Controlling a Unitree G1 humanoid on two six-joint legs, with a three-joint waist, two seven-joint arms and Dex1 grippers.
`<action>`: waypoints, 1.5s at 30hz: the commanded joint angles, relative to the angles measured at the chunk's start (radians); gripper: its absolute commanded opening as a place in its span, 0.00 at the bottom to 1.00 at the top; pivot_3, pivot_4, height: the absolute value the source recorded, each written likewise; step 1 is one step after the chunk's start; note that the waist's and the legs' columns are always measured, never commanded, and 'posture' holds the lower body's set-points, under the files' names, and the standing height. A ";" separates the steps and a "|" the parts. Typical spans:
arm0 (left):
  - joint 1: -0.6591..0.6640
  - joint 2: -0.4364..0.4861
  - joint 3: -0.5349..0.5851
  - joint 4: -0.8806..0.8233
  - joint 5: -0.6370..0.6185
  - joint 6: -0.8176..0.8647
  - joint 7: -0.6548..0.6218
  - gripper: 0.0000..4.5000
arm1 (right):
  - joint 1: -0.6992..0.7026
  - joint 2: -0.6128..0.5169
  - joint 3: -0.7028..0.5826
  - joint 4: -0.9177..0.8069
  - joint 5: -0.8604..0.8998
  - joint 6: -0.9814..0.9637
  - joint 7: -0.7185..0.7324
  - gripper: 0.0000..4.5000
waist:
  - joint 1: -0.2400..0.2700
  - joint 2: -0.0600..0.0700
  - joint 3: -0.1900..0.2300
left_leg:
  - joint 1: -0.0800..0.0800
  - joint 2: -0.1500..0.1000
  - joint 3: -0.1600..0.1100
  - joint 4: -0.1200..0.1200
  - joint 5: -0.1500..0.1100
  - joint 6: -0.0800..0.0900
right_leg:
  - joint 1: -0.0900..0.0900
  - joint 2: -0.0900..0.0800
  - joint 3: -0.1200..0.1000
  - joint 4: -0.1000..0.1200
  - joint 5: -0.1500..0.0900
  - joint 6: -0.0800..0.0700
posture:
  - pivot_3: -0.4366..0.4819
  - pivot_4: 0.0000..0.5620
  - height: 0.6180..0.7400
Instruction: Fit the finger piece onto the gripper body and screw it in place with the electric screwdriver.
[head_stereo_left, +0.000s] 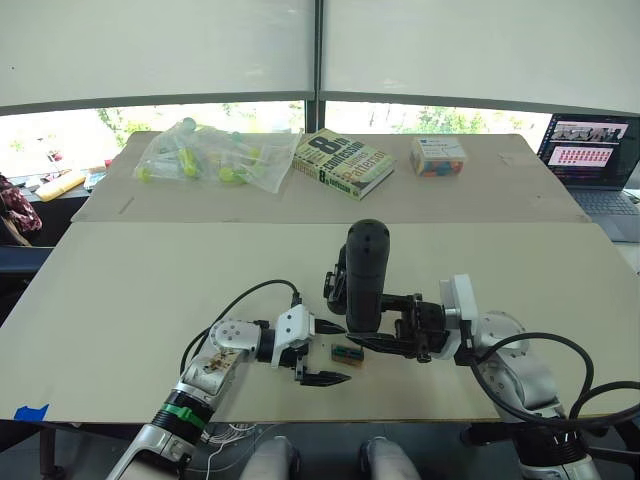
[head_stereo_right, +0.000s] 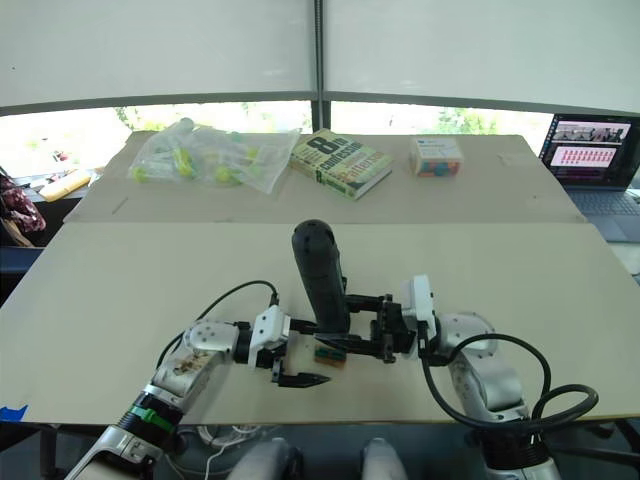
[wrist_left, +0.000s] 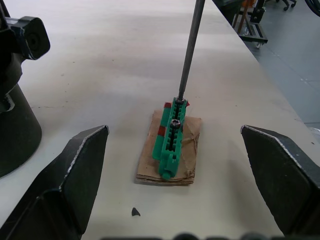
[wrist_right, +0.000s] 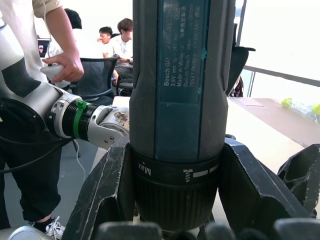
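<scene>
Electric screwdriver (head_stereo_left: 364, 275) upright, clamped in right claw (head_stereo_left: 385, 332)

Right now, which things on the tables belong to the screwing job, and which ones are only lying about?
For the job: electric screwdriver; gripper body; probably the green block that the screwdriver touches.
Lying about: plastic bag; book; small box; laptop.

silver-grey jointed arms, lower frame, end in white-bodied grippers, left gripper (head_stereo_left: 328, 352) and right gripper (head_stereo_left: 372, 333), with black wedge fingers; looping black cables, green wrist band lower left.
</scene>
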 joint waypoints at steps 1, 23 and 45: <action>0.018 -0.002 -0.026 0.013 0.009 0.007 -0.006 1.00 | -0.008 0.003 -0.002 -0.003 0.000 -0.025 0.002 0.42 | 0.000 0.000 0.000 | 0.000 0.000 0.000 0.000 0.000 0.000 | 0.000 0.000 0.000 0.000 0.000 0.000 | 0.48 0.27 1.00; 0.028 0.015 0.015 -0.019 -0.036 0.017 -0.013 1.00 | -0.014 -0.005 -0.058 -0.120 0.106 0.022 -0.043 0.42 | -0.001 0.000 0.000 | 0.000 0.000 0.000 0.000 0.000 0.000 | -0.001 0.000 0.000 0.000 0.000 0.000 | 0.48 0.27 1.00; 0.147 0.178 0.315 -0.326 -0.372 0.188 0.014 1.00 | -0.146 -0.072 -0.205 -0.210 0.276 0.202 -0.238 0.42 | -0.006 0.000 0.000 | -0.002 0.001 0.000 0.000 0.000 0.000 | -0.003 -0.002 0.000 0.001 0.000 -0.001 | 0.48 0.27 1.00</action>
